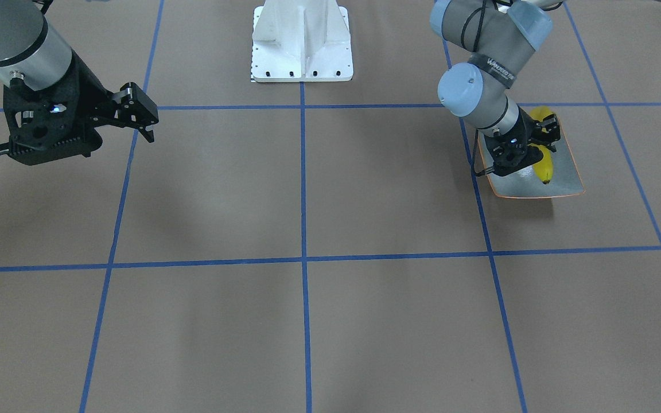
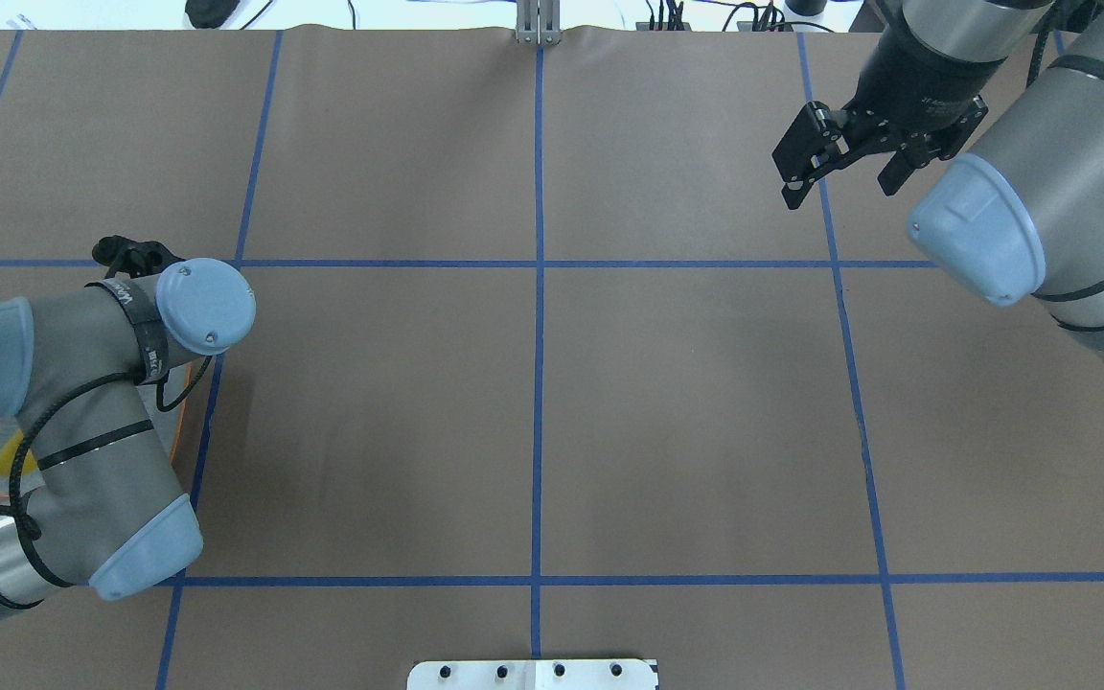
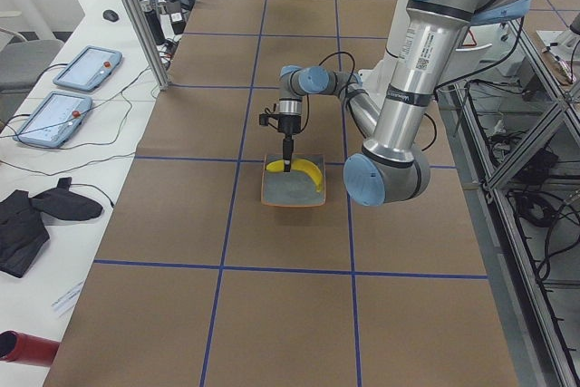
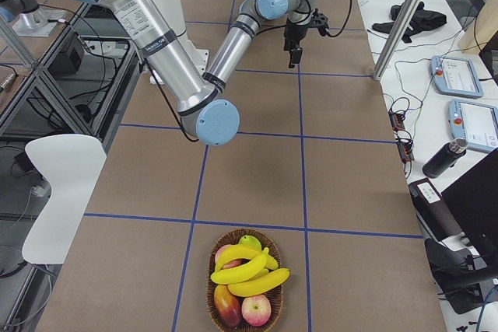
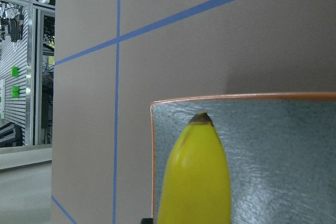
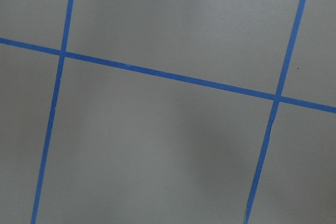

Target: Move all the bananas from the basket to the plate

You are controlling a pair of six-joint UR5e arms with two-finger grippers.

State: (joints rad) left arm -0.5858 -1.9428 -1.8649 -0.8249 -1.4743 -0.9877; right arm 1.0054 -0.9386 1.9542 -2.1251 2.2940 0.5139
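The left gripper (image 1: 539, 139) points down at a slant over the plate (image 1: 566, 172), which lies on the left part of the table (image 1: 307, 201). One banana (image 1: 544, 166) is above the grey surface and passes between the fingers (image 1: 549, 122). It cannot be told whether they clamp the fruit or stand loose around it. The wrist view shows only the banana's dark tip and the plate's orange rim, no pads. The low, slanted stance suits a gentle set-down, so the fruit should not roll off the shallow dish. The right gripper (image 2: 844, 172) hangs above bare table on the right side, fingers spread and empty, well apart from the left arm's work. The basket (image 4: 208, 285) stands at the table's right end, far from the plate, and holds the other bananas (image 4: 245, 270) piled over apples (image 4: 255, 310). Judgement: the transfer is in its early part. Several bananas await removal, and the long carry across the table favours one fruit per trip.
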